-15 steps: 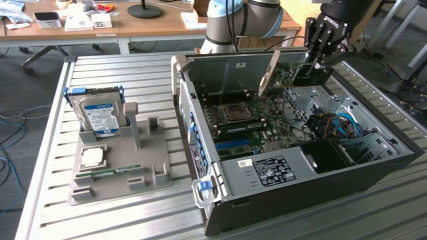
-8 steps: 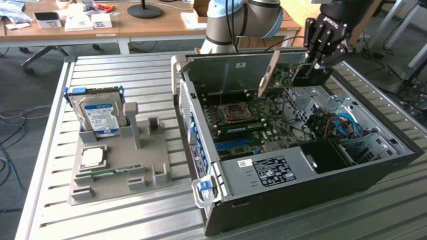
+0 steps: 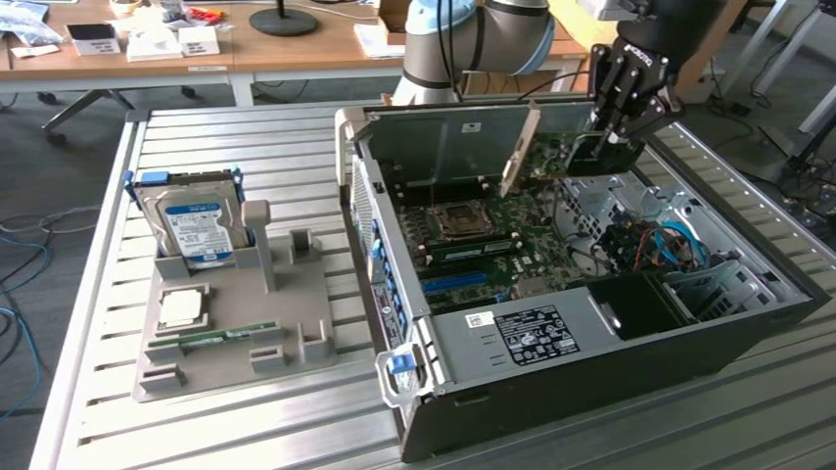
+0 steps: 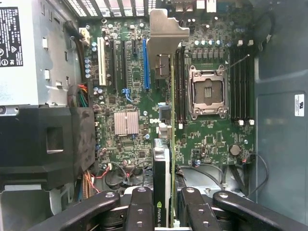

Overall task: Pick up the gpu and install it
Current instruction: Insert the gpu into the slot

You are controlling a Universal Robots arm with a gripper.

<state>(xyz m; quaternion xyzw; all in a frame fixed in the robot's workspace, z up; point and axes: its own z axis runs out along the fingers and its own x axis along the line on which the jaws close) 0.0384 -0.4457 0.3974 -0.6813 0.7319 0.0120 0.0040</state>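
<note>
The gpu (image 3: 551,147) is a green card with a silver bracket strip (image 3: 523,152), and it hangs tilted above the open computer case (image 3: 731,333). My gripper (image 3: 604,149) is shut on the end of the card away from the bracket. In the wrist view the gpu (image 4: 166,144) appears edge-on between my fingers (image 4: 139,207). Its bracket (image 4: 166,33) points toward the case's rear slots. Below lies the motherboard (image 4: 134,96), and the card floats just beside the blue slot (image 4: 146,62), apart from it.
Inside the case are the CPU socket (image 4: 207,91), the power supply (image 3: 535,333) and loose cables (image 3: 667,245). On the exterior view's left a grey holder (image 3: 235,343) carries a hard drive (image 3: 196,225), a processor (image 3: 180,308) and a memory stick (image 3: 215,338).
</note>
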